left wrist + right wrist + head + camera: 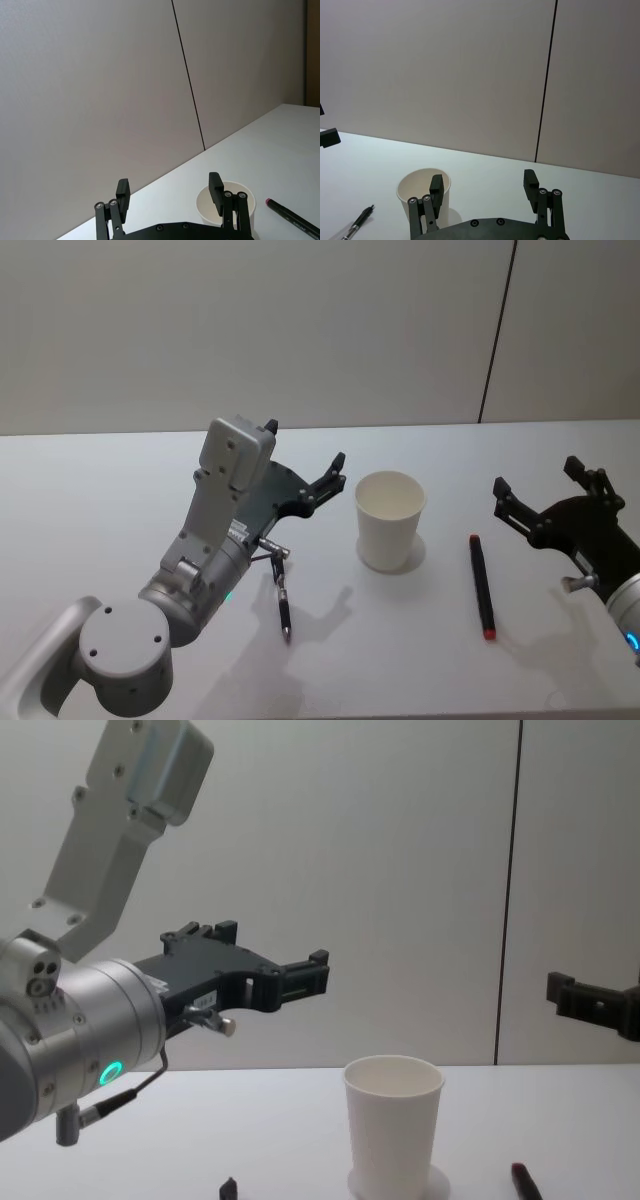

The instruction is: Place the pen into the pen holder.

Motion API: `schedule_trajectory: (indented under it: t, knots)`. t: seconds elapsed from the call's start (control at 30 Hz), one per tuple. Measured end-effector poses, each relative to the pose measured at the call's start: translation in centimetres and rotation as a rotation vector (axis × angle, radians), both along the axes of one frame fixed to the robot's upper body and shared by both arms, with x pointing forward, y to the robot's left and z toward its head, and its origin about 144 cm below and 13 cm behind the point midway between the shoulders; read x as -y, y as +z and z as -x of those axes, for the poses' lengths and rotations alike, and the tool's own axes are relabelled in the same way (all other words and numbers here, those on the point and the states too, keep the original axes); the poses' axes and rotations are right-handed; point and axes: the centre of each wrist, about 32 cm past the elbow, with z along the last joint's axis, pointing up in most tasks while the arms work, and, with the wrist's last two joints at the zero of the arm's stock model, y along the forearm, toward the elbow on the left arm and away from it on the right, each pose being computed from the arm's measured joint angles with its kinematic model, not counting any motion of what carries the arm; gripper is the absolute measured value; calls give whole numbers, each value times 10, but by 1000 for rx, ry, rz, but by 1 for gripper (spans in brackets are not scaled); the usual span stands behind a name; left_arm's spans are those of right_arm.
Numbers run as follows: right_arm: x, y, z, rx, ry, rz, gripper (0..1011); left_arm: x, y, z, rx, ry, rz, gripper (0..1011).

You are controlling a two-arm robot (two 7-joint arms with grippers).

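Overhead first, head view: the white cup (390, 520) stands upright on the table (120, 500), near the middle. The black pen (283, 598) lies flat to the left of the cup, just beside the left arm's wrist and nearer the robot than the left claw (308, 452), not touching it. The left claw is raised off the table, fingers spread wide, holding nothing. The red-tipped pen (482, 585) lies flat to the right of the cup, between the cup and the right claw (538, 480), apart from both. The right claw is also wide open and empty.

Left wrist view: the left claw (169, 195) has its fingers well apart with nothing between them. The cup (202, 207) sits behind one finger, and the red-tipped pen (292, 221) lies on the table just past it.

Right wrist view: the right claw (483, 186) is wide open and empty. The cup (420, 182) sits behind one finger, and the black pen (357, 225) lies to the left of the cup.

Chest view: the left claw (275, 960) hangs higher than the rim of the cup (392, 1130), to its left. The right claw (590, 1000) is at the right edge, clear of the table. The ends of the black pen (228, 1187) and the red-tipped pen (525, 1182) show on either side of the cup.
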Motion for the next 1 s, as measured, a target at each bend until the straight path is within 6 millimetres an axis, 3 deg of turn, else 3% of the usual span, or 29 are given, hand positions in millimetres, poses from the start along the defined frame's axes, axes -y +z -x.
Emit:
schedule_trajectory:
  t: [1.0]
  knots:
    - [0,0,0,0,0,0,1002,0,0,0,0,0,0,1004]
